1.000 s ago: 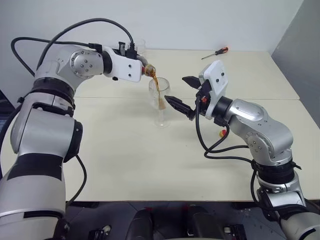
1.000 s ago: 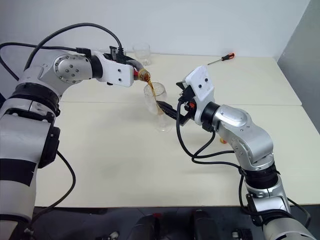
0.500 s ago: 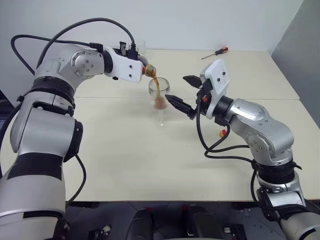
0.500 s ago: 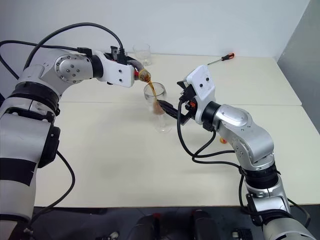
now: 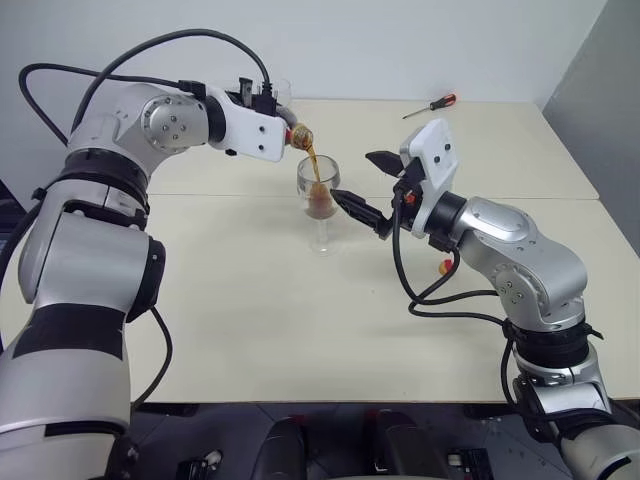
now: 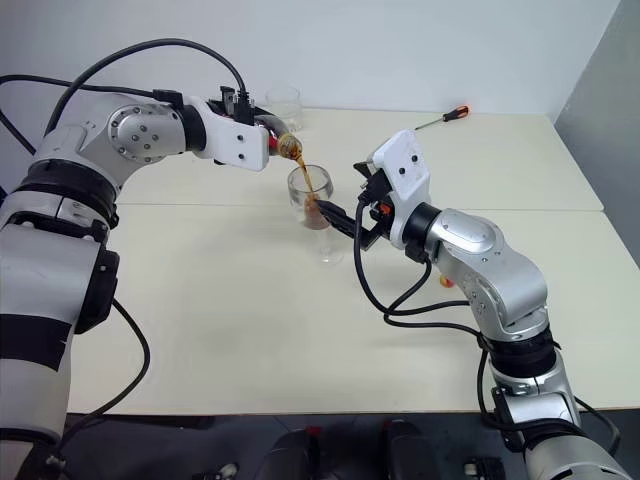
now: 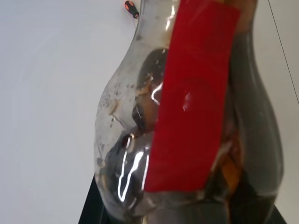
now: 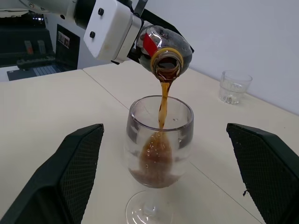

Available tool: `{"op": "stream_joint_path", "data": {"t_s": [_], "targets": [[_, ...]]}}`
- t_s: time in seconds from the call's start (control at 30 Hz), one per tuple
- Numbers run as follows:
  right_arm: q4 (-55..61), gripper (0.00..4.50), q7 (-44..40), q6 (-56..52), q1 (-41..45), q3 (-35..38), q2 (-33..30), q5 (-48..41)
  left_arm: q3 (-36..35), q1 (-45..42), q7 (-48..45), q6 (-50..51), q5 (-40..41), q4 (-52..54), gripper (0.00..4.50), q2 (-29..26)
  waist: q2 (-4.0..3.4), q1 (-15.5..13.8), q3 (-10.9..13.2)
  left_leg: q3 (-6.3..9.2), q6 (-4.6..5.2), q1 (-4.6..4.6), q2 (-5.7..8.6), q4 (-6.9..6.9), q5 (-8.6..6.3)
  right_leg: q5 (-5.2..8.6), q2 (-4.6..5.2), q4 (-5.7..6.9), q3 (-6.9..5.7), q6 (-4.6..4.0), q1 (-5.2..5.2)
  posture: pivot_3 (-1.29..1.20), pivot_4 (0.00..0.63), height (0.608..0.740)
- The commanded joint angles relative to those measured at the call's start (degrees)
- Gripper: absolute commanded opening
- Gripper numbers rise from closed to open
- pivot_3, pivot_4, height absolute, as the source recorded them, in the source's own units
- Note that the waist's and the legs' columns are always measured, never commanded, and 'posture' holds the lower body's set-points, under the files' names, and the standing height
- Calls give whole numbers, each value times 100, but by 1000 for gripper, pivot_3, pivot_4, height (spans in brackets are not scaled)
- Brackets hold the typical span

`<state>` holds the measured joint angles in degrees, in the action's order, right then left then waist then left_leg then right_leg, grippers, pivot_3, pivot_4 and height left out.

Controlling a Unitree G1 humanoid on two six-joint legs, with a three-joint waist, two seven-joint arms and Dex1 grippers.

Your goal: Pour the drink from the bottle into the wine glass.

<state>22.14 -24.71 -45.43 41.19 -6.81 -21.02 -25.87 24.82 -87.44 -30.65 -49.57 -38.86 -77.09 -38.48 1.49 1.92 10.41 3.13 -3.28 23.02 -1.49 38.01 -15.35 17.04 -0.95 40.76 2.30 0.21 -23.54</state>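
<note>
My left gripper (image 5: 283, 127) is shut on the bottle (image 5: 298, 136), a squat clear bottle with a red label (image 7: 191, 93), tipped mouth-down over the wine glass (image 5: 319, 205). A thin dark brown stream of the drink (image 8: 163, 100) runs from the bottle's mouth (image 8: 166, 66) into the glass's bowl (image 8: 159, 154), which holds a brown pool at its bottom. The glass stands upright on the table. My right gripper (image 5: 365, 186) is open just to the right of the bowl, with a finger (image 8: 77, 172) on either side and a gap between each finger and the glass.
A short clear tumbler (image 6: 284, 106) stands at the back of the cream table (image 5: 250, 300), behind the left arm. A screwdriver (image 5: 432, 104) with a red-and-black handle lies at the back right. A small yellow-orange cap (image 5: 446, 266) lies under the right forearm.
The pool of drink in the glass's bowl has grown while the stream keeps running. Neither arm has visibly moved.
</note>
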Motion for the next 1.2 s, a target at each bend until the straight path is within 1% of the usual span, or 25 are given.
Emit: {"op": "stream_joint_path", "data": {"t_s": [0.03, 1.2], "targets": [[113, 4500, 10, 68, 71, 145, 34, 9, -23, -314, 125, -56, 28, 52, 1318, -105, 0, 1, 0, 0, 0, 0, 0, 0, 0, 0, 0, 0, 0, 0, 0, 0, 150, 740], [-2, 4500, -14, 150, 119, 136, 110, 92, 157, -437, 304, -91, -102, 36, 1318, -157, 0, 1, 0, 0, 0, 0, 0, 2, 0, 0, 0, 3, 0, 0, -1, 0, 150, 740]]}}
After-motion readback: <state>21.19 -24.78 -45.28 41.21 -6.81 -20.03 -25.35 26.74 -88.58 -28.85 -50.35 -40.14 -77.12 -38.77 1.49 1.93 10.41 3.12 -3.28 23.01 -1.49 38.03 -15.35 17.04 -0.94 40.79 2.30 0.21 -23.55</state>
